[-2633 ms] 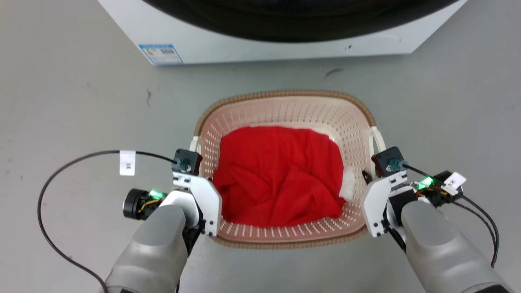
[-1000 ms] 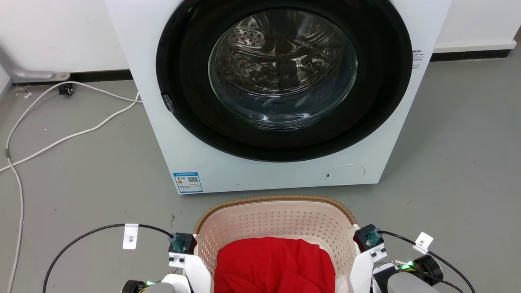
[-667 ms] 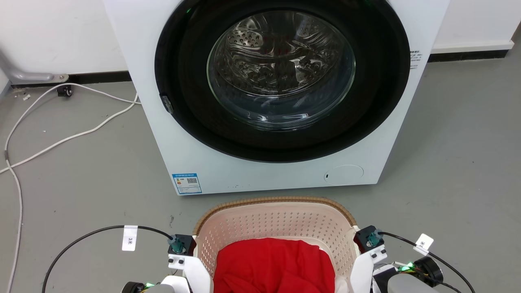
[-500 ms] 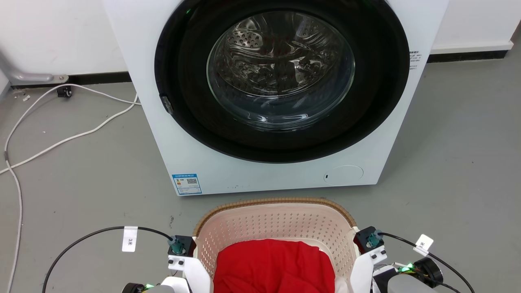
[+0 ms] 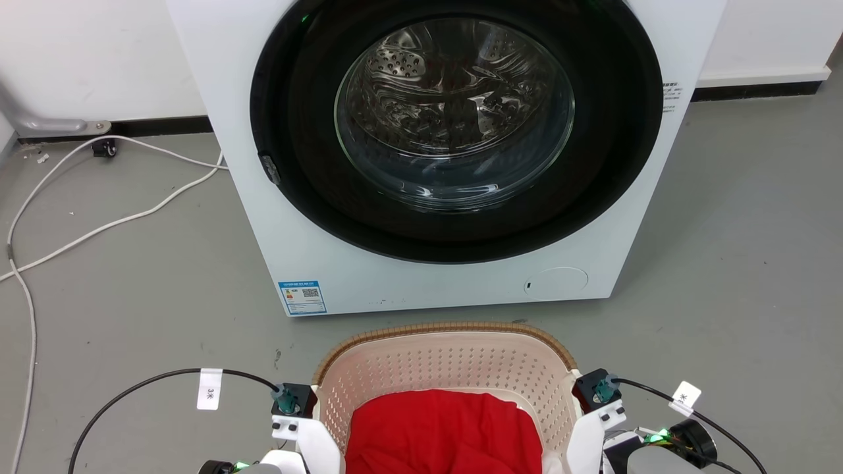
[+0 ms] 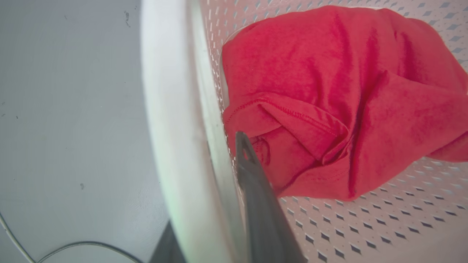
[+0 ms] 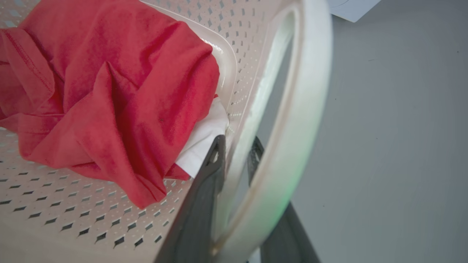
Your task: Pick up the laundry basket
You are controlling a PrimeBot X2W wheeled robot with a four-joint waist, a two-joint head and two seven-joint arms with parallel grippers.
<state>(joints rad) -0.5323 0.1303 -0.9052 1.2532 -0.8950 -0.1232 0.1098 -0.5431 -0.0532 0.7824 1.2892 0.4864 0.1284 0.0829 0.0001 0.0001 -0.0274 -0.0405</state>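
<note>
The laundry basket (image 5: 448, 362) is sitting at the lower centre of the head view, directly in front of the washing machine (image 5: 448, 289) and between the two grippers. Whether its base is touching the grey floor (image 5: 737, 276) cannot be told. Its brown woven-look rim (image 5: 448, 327) is curving along the side nearest the machine. The basket is holding a crumpled red garment (image 5: 444, 431). A white cloth (image 7: 203, 137) is showing beneath the garment at the right wall.

Markings:
- A blue-bordered sticker (image 5: 303, 297) is sitting at the lower left of the machine front. It is carrying a QR code and print too small to read.
- A short block of fine print (image 5: 671, 95) is running along the right edge of the front and is not legible.
- A white cable tag (image 5: 209, 397) beside the left wrist is reading "3米", turned sideways.
- A second white tag (image 5: 684, 399) beside the right wrist is carrying a dark mark that cannot be read with certainty.

Left gripper (image 6: 219, 164): one dark finger (image 6: 256, 204) is lying inside the basket against the perforated wall. The other is passing outside, beneath the white left handle (image 6: 164, 109). The jaws are clamping the basket's side between them.

Right gripper (image 7: 237, 146): one finger (image 7: 197, 204) is lying inside the basket, just beside the white cloth. The other is passing outside, beneath the right handle (image 7: 307, 109). The jaws are clenching the wall strip.

In the head view both wrists are flanking the basket, one at each side wall. A green lamp (image 5: 655, 436) is glowing on the right wrist.
</note>
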